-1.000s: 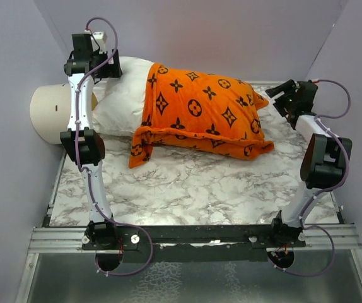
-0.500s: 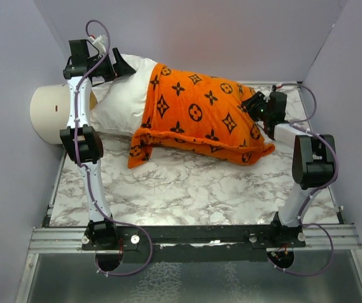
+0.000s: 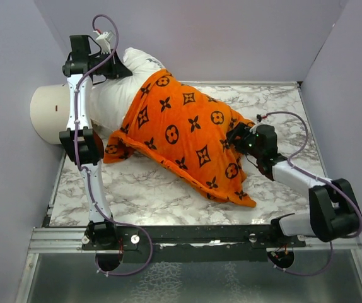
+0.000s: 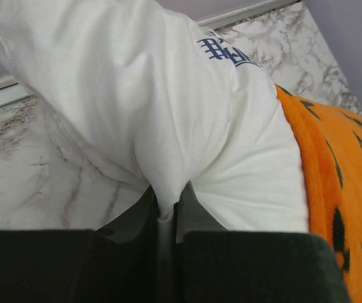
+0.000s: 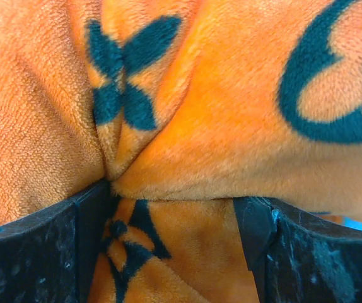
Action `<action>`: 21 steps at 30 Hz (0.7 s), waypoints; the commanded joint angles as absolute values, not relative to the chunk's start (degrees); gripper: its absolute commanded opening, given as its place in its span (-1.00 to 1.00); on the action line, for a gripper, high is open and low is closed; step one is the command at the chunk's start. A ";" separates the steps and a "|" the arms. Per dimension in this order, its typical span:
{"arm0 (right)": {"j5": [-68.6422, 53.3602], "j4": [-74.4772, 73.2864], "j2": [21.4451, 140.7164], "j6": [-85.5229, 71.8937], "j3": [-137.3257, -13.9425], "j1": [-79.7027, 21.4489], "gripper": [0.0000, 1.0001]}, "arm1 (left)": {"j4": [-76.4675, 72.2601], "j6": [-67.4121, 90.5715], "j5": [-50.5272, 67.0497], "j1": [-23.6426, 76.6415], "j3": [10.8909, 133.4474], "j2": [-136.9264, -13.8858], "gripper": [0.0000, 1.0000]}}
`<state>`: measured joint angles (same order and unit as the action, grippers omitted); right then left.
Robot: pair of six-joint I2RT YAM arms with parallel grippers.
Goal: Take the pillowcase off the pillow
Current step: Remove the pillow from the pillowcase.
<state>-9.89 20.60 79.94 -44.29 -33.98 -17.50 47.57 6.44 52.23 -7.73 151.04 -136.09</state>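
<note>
far left of the grey-veined white marble-pattern table (image 3: 168, 189), just right of a cream cylinder (image 3: 45, 113): left gripper (image 4: 166, 205) closed hard on a thin fold at the bared end of the plump white stuffed pillow (image 3: 115, 101), white cloth squeezed flat between the jaws, that end apparently lifted off the table. near right: right gripper (image 3: 236, 137) buried in the bright orange plush pillowcase (image 3: 181, 136) with black flower and circle motifs, jaws wide apart, a thick bunch of pile filling the gap from finger to finger, merely touched rather than gripped. pillowcase stretched diagonally from far left to near right, covering most of the pillow, open hem bunched near the left arm, loose corner spilling towards the near edge. removal judged only partly done, with just the far-left end of the pillow bare. risks from here: plush sliding out of the still-open right-hand jaws under a pull, cover left in place; the slim pinch of white cloth slipping free on the left, pillow and cover then travelling right together with nothing stripped; stuffing caught inside the right-hand bunch along with the cover, the two locked together; a long drag nearward carrying the loose corner off the table.
</note>
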 commanded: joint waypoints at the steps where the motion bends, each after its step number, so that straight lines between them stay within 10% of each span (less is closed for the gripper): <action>1: -11.29 6.29 72.06 -39.20 -35.57 -13.64 0.63 | 51.69 -4.63 47.43 -3.91 149.79 -127.90 -1.00; 10: -17.30 -2.06 71.67 -38.91 -38.61 8.49 0.76 | 51.43 -12.29 35.45 -1.41 151.11 -128.62 -1.00; 21: -15.23 4.05 88.53 -44.72 -46.07 11.25 0.81 | 52.09 -17.95 27.74 0.09 150.48 -129.53 -1.00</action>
<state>-14.70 1.67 85.43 -42.78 -41.32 10.92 52.16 -14.39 32.21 -0.60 148.59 -130.54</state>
